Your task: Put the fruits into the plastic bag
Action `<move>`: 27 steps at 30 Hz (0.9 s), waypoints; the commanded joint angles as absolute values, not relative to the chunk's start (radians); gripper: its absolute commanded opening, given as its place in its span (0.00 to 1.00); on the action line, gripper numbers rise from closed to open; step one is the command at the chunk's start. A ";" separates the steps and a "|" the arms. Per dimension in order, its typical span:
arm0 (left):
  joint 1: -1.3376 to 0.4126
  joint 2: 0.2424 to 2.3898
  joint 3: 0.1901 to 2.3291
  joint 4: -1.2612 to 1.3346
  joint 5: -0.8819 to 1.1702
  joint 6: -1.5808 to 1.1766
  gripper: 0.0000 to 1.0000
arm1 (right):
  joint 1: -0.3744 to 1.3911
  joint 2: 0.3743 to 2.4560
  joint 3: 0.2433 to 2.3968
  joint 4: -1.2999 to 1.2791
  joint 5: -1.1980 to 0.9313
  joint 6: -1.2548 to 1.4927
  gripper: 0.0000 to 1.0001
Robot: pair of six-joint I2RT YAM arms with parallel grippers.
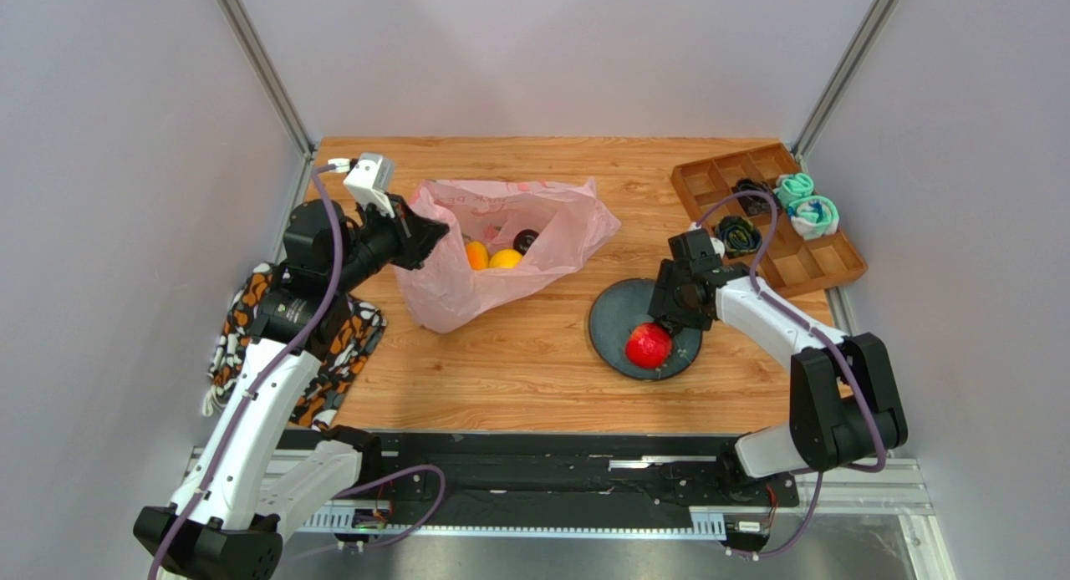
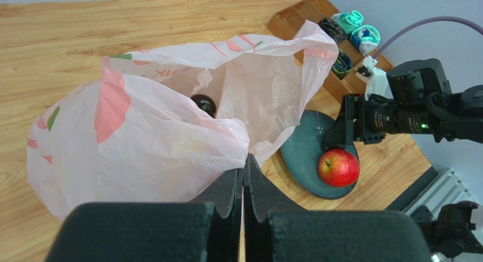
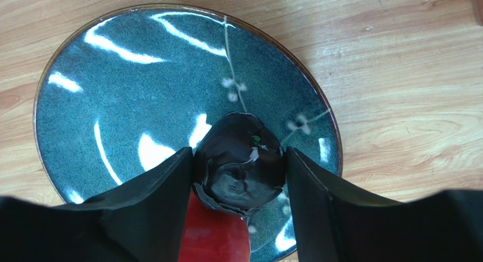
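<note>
Evidently the left gripper point(image 2: 244, 170) serves as a bag-holder. Its fingers are fully closed, pinching a fold of the rim of the crinkly translucent pink plastic bag point(image 2: 142, 137) and holding it up so the mouth gapes toward the right arm. The bag lies on the wooden table point(image 1: 528, 354), left of centre. Inside it are two yellow-orange round citrus fruits point(image 1: 491, 257) and a small dark round fruit point(image 1: 525, 239).

Well apart to the right, the round blue-green glazed plate point(image 3: 113, 103) carries the fruit not yet bagged. The right gripper point(image 3: 239, 155) reaches down over it, fingers partly open and set against both sides of a dark wrinkled plum-like ball point(image 3: 241, 171). That ball rests against the shiny red apple point(image 3: 215, 239). The grip looks meant to carry the ball to the bag, though it seems not yet raised off the plate.
</note>
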State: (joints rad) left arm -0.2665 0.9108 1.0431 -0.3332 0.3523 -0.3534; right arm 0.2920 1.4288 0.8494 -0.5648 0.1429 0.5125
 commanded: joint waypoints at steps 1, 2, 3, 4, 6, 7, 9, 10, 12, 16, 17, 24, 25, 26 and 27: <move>-0.262 0.899 1.089 -0.322 0.351 -0.348 0.00 | 0.284 1.453 0.850 -0.522 0.150 0.523 0.54; -0.262 0.899 1.088 -0.322 0.350 -0.348 0.00 | 0.284 1.459 0.850 -0.522 0.150 0.526 0.51; -0.262 0.897 1.086 -0.322 0.350 -0.348 0.00 | 0.284 1.457 0.848 -0.522 0.149 0.526 0.48; -0.262 0.899 1.088 -0.324 0.350 -0.348 0.00 | 0.284 1.457 0.848 -0.522 0.147 0.528 0.42; -0.262 0.896 1.089 -0.324 0.348 -0.347 0.00 | 0.284 1.447 0.848 -0.525 0.146 0.531 0.39; -0.262 0.897 1.089 -0.324 0.348 -0.347 0.00 | 0.284 1.442 0.850 -0.529 0.149 0.529 0.34; -0.262 0.897 1.091 -0.328 0.345 -0.344 0.00 | 0.284 1.421 0.861 -0.543 0.158 0.528 0.29; -0.262 0.899 1.094 -0.330 0.344 -0.342 0.00 | 0.284 1.414 0.864 -0.551 0.164 0.526 0.26; -0.262 0.900 1.097 -0.337 0.344 -0.341 0.00 | 0.284 1.390 0.877 -0.569 0.179 0.523 0.24; -0.262 0.902 1.101 -0.341 0.348 -0.341 0.00 | 0.284 1.338 0.893 -0.594 0.193 0.523 0.24; -0.262 0.903 1.101 -0.341 0.347 -0.341 0.00 | 0.285 1.324 0.894 -0.598 0.187 0.523 0.24; -0.262 0.907 1.108 -0.348 0.353 -0.341 0.00 | 0.379 1.135 0.992 -0.652 0.183 0.546 0.23; -0.262 0.907 1.108 -0.348 0.353 -0.341 0.00 | 0.390 1.123 1.032 -0.653 0.186 0.551 0.22; -0.262 0.908 1.106 -0.348 0.354 -0.342 0.00 | 0.406 1.108 1.049 -0.653 0.202 0.555 0.22; -0.262 0.908 1.108 -0.348 0.357 -0.342 0.00 | 0.441 1.106 1.071 -0.650 0.212 0.557 0.22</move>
State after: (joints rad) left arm -0.2665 0.9112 1.0595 -0.3576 0.3489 -0.3523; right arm 0.3717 1.1633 0.9558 -0.6621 0.1684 0.5343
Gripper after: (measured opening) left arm 0.007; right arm 0.507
